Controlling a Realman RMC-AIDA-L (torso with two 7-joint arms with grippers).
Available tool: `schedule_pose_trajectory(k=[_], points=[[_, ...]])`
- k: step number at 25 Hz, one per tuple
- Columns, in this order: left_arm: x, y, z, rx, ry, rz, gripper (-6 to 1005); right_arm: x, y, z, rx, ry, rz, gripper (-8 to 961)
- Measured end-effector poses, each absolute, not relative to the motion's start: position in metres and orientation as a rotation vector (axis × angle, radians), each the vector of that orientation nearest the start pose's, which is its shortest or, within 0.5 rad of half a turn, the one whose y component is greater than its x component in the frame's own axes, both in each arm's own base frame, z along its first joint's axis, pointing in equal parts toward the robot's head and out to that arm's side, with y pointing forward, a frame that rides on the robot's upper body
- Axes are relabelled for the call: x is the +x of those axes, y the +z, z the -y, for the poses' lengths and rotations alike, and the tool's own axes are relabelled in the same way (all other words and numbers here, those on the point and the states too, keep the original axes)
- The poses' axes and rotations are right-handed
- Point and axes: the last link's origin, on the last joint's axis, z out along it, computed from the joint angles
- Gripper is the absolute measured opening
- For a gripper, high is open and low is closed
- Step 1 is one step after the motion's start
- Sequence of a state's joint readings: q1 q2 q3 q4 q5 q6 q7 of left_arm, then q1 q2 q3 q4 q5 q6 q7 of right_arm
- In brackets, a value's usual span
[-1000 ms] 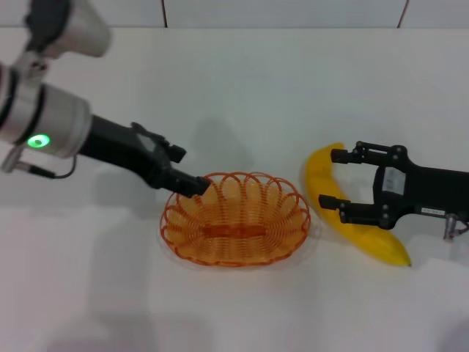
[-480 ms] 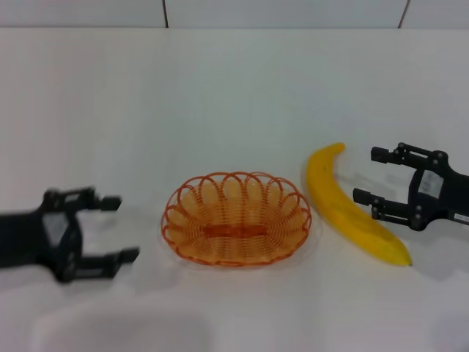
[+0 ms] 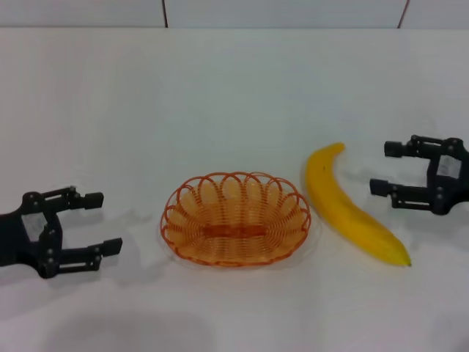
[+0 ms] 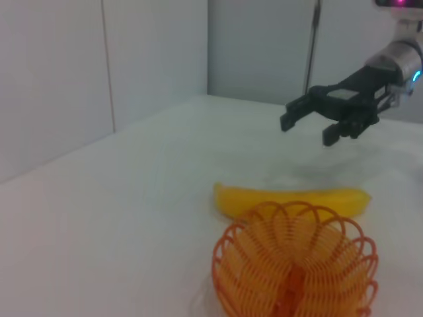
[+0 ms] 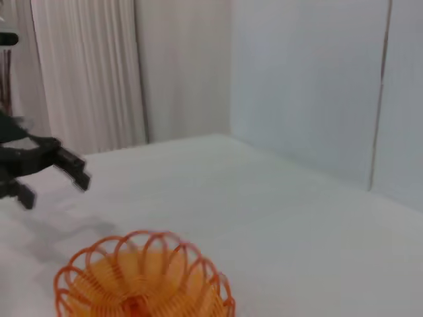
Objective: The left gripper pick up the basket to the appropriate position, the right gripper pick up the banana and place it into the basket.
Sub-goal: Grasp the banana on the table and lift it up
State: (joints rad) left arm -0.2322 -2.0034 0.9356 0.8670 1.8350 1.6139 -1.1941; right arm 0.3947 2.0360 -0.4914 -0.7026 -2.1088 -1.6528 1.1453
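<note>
The orange wire basket sits empty on the white table, centre front; it also shows in the left wrist view and the right wrist view. The yellow banana lies on the table just right of the basket, touching nothing; it shows behind the basket in the left wrist view. My left gripper is open and empty, well left of the basket; it shows far off in the right wrist view. My right gripper is open and empty, right of the banana; it shows far off in the left wrist view.
The white table stretches back to a white wall. Nothing else stands on it.
The left gripper let go of the basket's rim and drew back to the left. The right gripper backed off to the right from around the banana. Basket and banana have not moved.
</note>
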Motion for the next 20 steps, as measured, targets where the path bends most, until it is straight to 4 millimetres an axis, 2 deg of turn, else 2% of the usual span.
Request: schedule_pose_trajectory(k=[2, 5, 8, 12, 16, 20], points=[[-0.31, 0.035, -0.269, -2.754, -0.52, 0.342, 816, 0.31, 0.054, -0.303, -2.685, 0.455, -0.627, 680], [-0.309, 0.034, -0.27, -2.753, -0.523, 0.336, 816, 0.284, 0.062, -0.327, -2.748, 0.231, -0.745, 679], [-0.309, 0.034, -0.27, -2.751, -0.524, 0.336, 816, 0.258, 0.061, -0.346, -2.786, 0.04, -0.843, 678], [-0.306, 0.034, -0.273, -2.754, -0.527, 0.325, 817, 0.235, 0.056, -0.357, -2.822, -0.054, -0.927, 676], [-0.298, 0.031, -0.282, -2.766, -0.548, 0.3, 817, 0.23, 0.045, -0.357, -2.82, -0.14, -1.006, 675], [-0.292, 0.029, -0.287, -2.772, -0.565, 0.28, 817, 0.237, 0.027, -0.356, -2.818, -0.2, -1.068, 673]])
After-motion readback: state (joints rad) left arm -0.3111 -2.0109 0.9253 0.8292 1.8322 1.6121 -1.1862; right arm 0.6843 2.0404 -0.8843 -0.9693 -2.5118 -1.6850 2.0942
